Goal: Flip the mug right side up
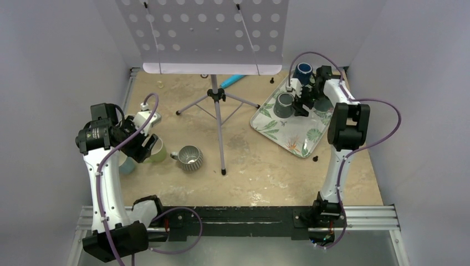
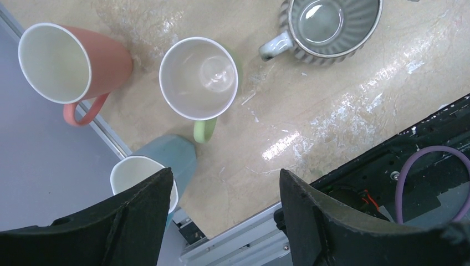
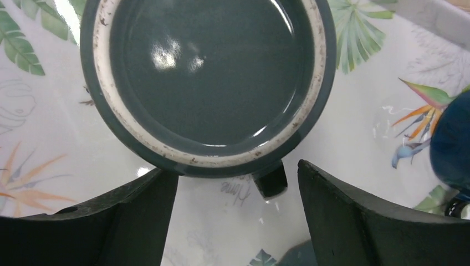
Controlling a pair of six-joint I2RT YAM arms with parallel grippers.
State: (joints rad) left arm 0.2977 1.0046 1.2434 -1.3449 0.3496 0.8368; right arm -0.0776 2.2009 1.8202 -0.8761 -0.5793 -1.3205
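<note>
- Task piece: dark grey-green glazed mug (image 3: 208,77), upside down on the white leaf-print tray (image 1: 288,136) at the far right of the table. Bare foot ring faces up; the stub of its handle points toward the wrist camera.
- Right gripper (image 3: 235,177): jaws spread wide, nothing held, one finger to each side of the mug's near edge. It looks not yet closed on the wall, though contact cannot be judged from above.
- Left gripper (image 2: 224,177): also wide and empty, hanging over a cluster of upright cups: salmon-pink mug (image 2: 83,64), green mug with white interior (image 2: 198,77), pale blue mug (image 2: 166,160), grey ribbed cup (image 2: 332,25). None of these needs turning.
- Risk: the handle sits in the gap between the fingers. If they close as aligned, a pad may land on or beside the handle, giving a skewed, twisting hold.
- Risk: the wall is glossy glaze, so a shallow pinch could slip when the mug is lifted and rolled over.
- Risk: a dark blue mug (image 1: 303,72) stands near on the same tray, and a swing during the flip could clip it.
- Risk: the tray is loose on the table, so sideways push may slide it.
</note>
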